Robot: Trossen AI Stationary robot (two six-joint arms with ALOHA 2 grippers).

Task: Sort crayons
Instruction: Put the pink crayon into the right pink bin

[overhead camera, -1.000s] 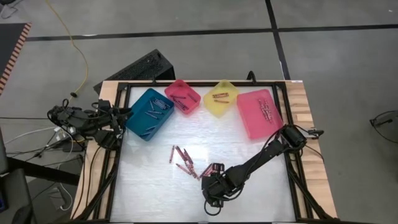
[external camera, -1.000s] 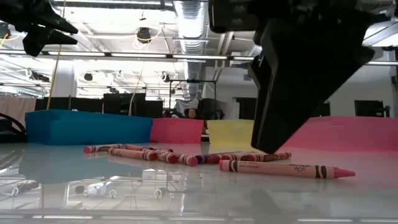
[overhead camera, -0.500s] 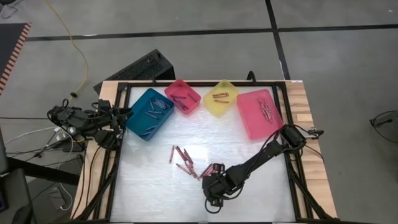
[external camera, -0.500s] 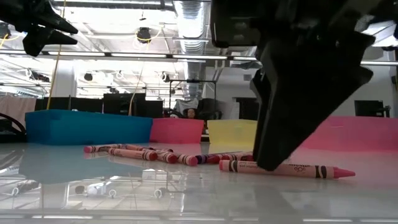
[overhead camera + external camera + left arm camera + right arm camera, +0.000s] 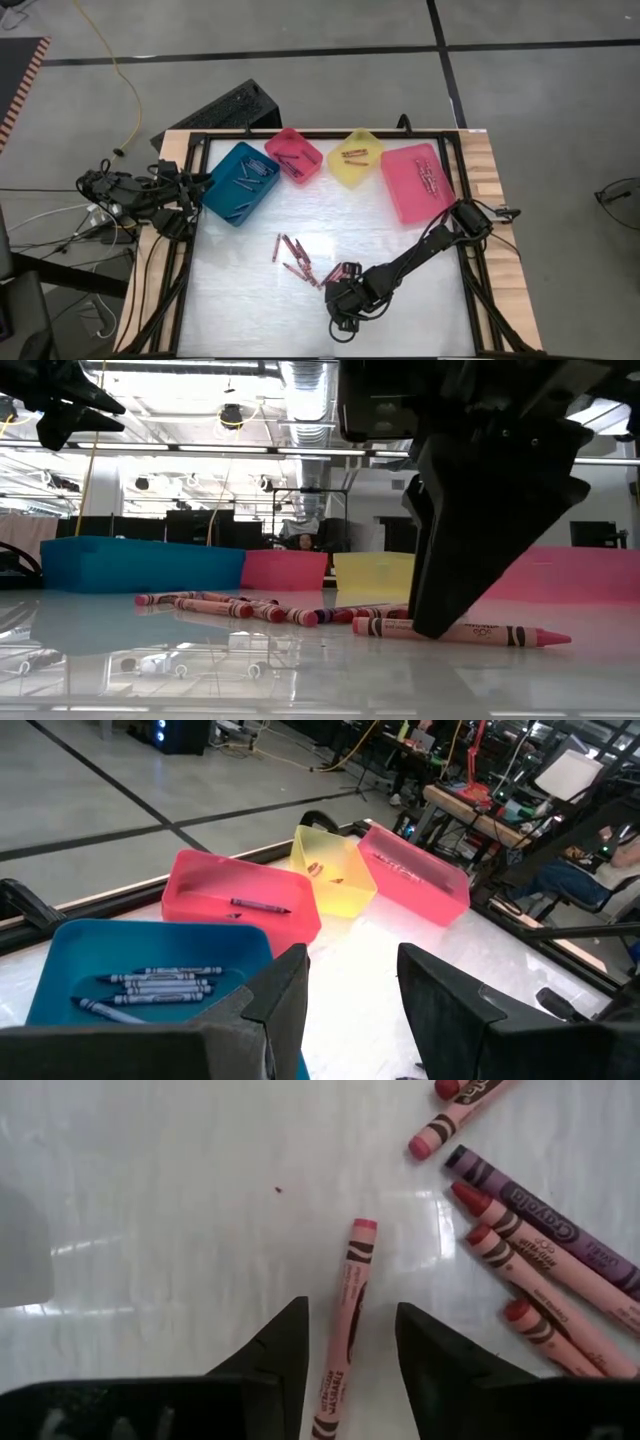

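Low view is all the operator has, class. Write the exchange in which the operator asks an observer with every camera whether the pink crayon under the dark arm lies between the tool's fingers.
Observer: Yes. In the right wrist view the pink crayon lies lengthwise between the right tool's two fingers, with the jaws open on either side of it.
Operator: What lies near it?
Observer: A purple crayon and several pink ones lie to one side, apart from it.
Operator: Where is the other arm?
Observer: The left tool is open and hangs at the edge of the teal bin, which holds blue-grey crayons.
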